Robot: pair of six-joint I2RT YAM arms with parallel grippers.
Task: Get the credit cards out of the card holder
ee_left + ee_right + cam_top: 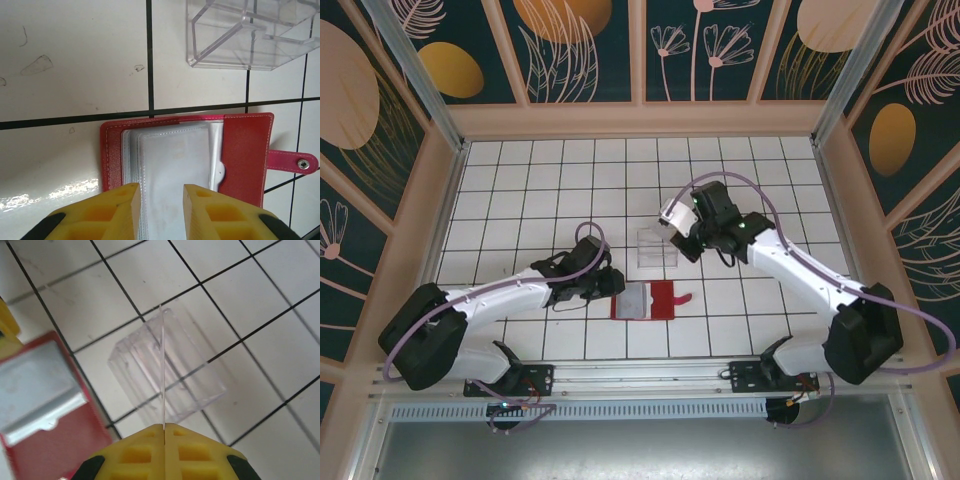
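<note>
Left gripper (161, 191): low over the left end of the holder. Its yellow fingers stand a narrow gap apart with nothing clamped between them, and the sleeves show through the gap.
Holder (245, 155): lies open and flat on the table, inner side up, at the front middle between the two arms. Its left half carries the sleeves and its right half is a plain red panel with pale stitching.
Sleeves (172, 160): a stack of clear pockets, pale and cloudy, lying flat. I cannot tell whether any cards sit inside them.
Tab (292, 162): red with a small metal snap. It sticks out from the holder's right edge and lies flat on the tiles.
Table (75, 50): white tiles with dark grid lines, and a few scuffs left of the holder.
Right gripper (164, 427): past the holder and above the tray, its fingers pressed together on a card.
Card (162, 365): thin and pale, seen edge-on from the right wrist as a fine line. It rises from the seam between the fingers and crosses over the tray. I cannot tell whether it touches the tray.
Tray (200, 385): clear plastic with inner dividers. It stands just beyond the holder's far edge, apart from it.
</note>
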